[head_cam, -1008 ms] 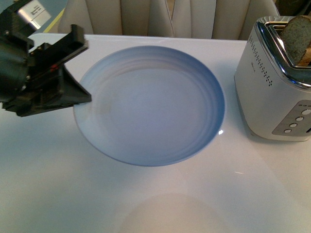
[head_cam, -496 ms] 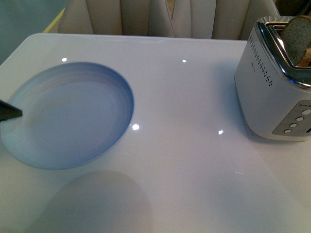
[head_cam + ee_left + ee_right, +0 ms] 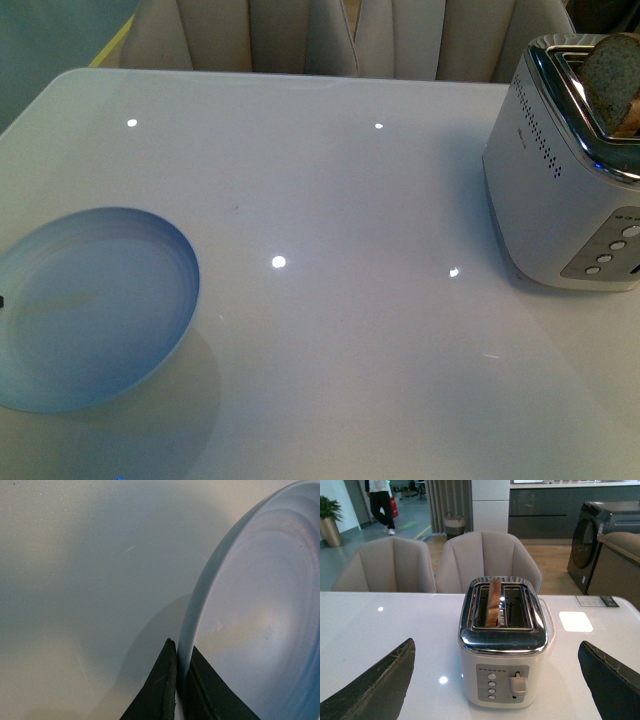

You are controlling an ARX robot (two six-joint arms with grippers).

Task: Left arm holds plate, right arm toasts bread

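Note:
The pale-blue plate [image 3: 95, 310] hovers low over the near-left part of the white table, casting a shadow beneath it. In the left wrist view my left gripper [image 3: 181, 654] is shut on the plate [image 3: 260, 605], its rim pinched between the two black fingers. In the front view the arm is all but out of frame at the left edge. The bread [image 3: 612, 68] stands upright in a slot of the white toaster [image 3: 560, 180] at the far right. My right gripper [image 3: 495, 647] hangs open facing the toaster [image 3: 502, 650], apart from it. The bread [image 3: 493, 602] pokes out of one slot.
The toaster's front panel carries several round buttons and a lever [image 3: 518, 684]. Beige chairs [image 3: 300, 35] stand along the table's [image 3: 330, 200] far edge. In the right wrist view a card [image 3: 597, 601] lies on the table behind the toaster.
The plate has travelled from the table's middle to the near-left corner and dropped lower. My left gripper has slid out of the front view with it. Toaster and bread have not moved.

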